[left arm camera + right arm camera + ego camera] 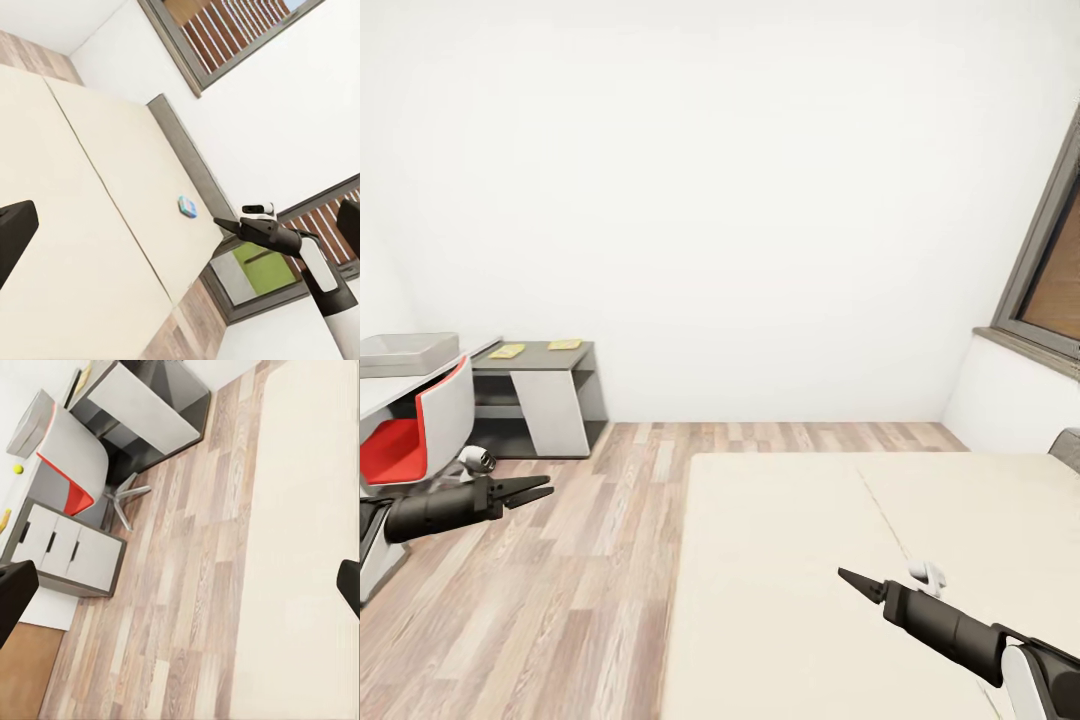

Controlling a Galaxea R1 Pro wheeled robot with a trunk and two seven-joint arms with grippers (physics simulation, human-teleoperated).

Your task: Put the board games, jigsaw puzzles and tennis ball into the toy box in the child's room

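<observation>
The grey toy box [405, 352] stands on the pale table [378, 396] at the far left. In the right wrist view the yellow-green tennis ball [17, 469] lies on that table near the toy box [30, 424]. A small blue board game [187, 206] lies on the beige bed [90, 187] close to the grey headboard [187, 161]. My left gripper [538, 490] hangs open over the floor beside the chair, holding nothing. My right gripper [852, 579] hovers high over the bed [810, 560], open and empty, its fingers [15, 592] spread wide in its wrist view.
A red and white swivel chair [420, 430] is tucked at the table. Beyond it stands a lower dark cabinet [545, 395] with two flat yellow things [507, 351] on top. A white drawer unit [71, 555] sits under the table. Wood-plank floor [590, 560] runs between table and bed. A window [1055, 270] is at the right.
</observation>
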